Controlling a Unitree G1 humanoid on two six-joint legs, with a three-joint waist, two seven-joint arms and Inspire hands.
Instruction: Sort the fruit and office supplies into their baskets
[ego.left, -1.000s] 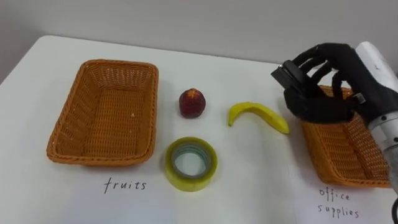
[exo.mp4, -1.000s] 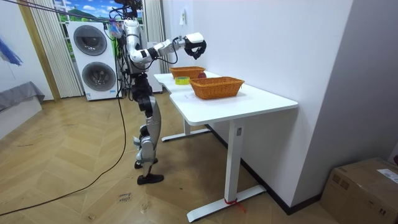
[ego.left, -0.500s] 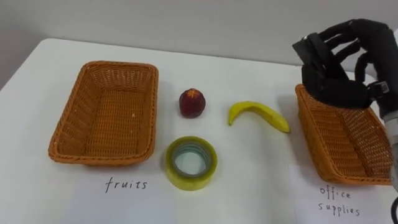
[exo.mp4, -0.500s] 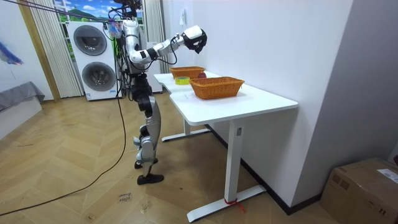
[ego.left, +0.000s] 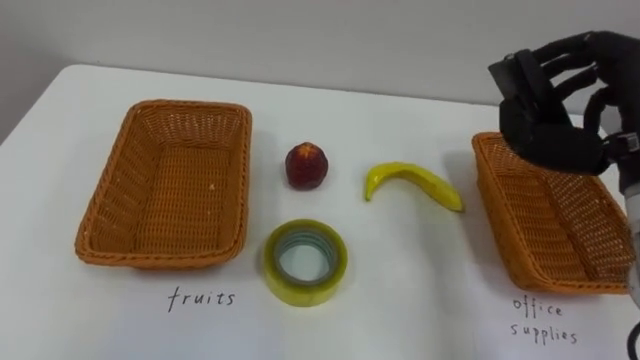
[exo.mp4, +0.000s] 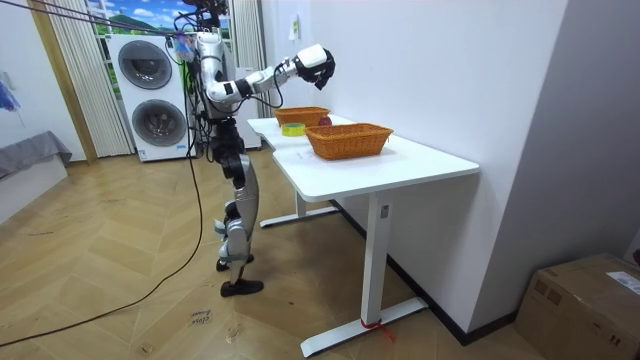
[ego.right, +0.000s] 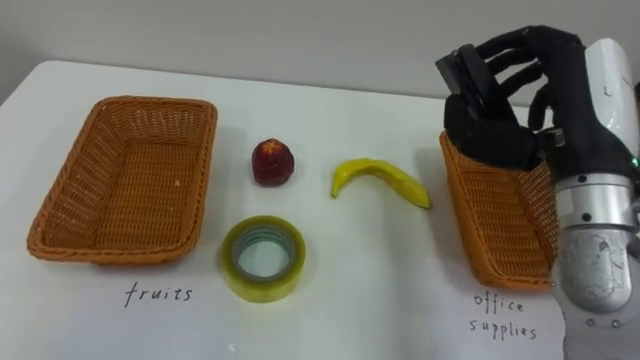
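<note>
At the table's (ego.left: 400, 290) right edge, the right hand (ego.left: 552, 140) hung raised over the far end of the right basket (ego.left: 500, 205). Its fingers were curled and its thumb pinched a small black block (ego.left: 512, 80); what kind of thing that was, I couldn't tell. The block sat up in the air, above the basket's far left corner and clear of the wicker.

Over on the left side of the table sat the left basket (ego.left: 100, 215), long side running front to back. Between the two baskets, three things lay on the bare white top. A red fruit (ego.left: 307, 165) was just right of the left basket's far corner. A banana (ego.left: 412, 184) lay toward the right basket, stem end pointing left, apart from the fruit. A yellow tape roll (ego.left: 306, 263) lay flat nearer the front edge, directly in front of the red fruit. None of them touched.

A handwritten label (ego.left: 202, 297) ran along the front edge below the left basket, and another one (ego.left: 543, 325) below the right.

From the room view, the robot stood upright at the table's end on the room view's left, arm stretched up and out, the hand (exo.mp4: 318, 66) high over the tabletop, with washing machines (exo.mp4: 152, 95) behind it.
</note>
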